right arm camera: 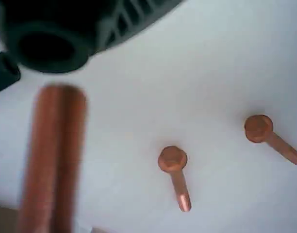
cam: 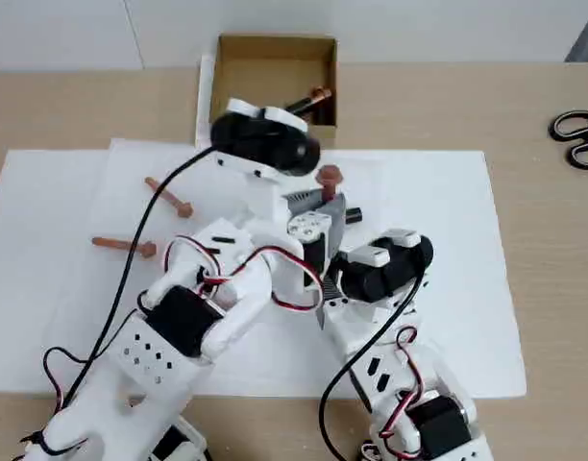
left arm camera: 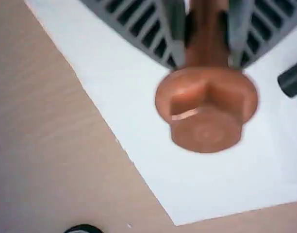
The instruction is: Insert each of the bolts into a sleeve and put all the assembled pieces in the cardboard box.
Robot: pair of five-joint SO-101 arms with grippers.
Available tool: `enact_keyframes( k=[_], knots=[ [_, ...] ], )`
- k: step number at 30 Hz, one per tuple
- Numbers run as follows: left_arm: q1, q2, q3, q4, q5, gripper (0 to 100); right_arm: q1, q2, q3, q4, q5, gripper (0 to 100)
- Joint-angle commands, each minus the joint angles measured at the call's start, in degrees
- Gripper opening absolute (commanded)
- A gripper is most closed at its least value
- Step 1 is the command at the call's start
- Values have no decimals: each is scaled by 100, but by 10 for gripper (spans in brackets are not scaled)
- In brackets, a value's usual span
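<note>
Left gripper [left arm camera: 205,34]: clamped on bolt [left arm camera: 206,107] shank, head outward, above paper [cam: 448,288].
Right gripper [right arm camera: 56,29]: closed round sleeve [right arm camera: 46,46].
Bolt tip: just beside sleeve bore, not yet in.
Loose bolts [right arm camera: 173,165]: 2 lay on paper.
Box [cam: 275,48]: held 1 assembled piece [cam: 308,101].
Insertion: needed shank lined with bore, then slow, straight push.

High view looks down on the whole white sheet [cam: 448,288]. Both wrist views sit close above that same sheet, facing it.
</note>
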Motion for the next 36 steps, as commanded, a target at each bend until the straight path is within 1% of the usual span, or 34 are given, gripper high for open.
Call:
enact_keyframes(
  k=[1, 4, 15, 22, 25, 29, 32, 36],
  knots=[
    [53, -202, 31, -18, 97, 5, -40, -75, -62, -180, -62, 5],
    [141, -202, 171, -26, 97, 5, -40, -75, -62, -180, -62, 5],
    [97, -202, 242, -53, 79, 5, -40, -75, -70, -171, -62, 4],
    [97, -202, 286, -308, 70, 5, -40, -75, -79, -171, -62, 4],
    [88, -202, 391, -554, 70, 5, -40, -75, -79, -163, -62, 4],
    [88, -202, 400, -589, 53, 5, -40, -75, -79, -154, -62, 4],
    [18, -202, 426, -589, -229, 5, -40, -75, -79, -154, -62, 4],
    [-35, -211, 593, -589, -290, 5, -40, -75, -79, -154, -62, 4]
  ],
)
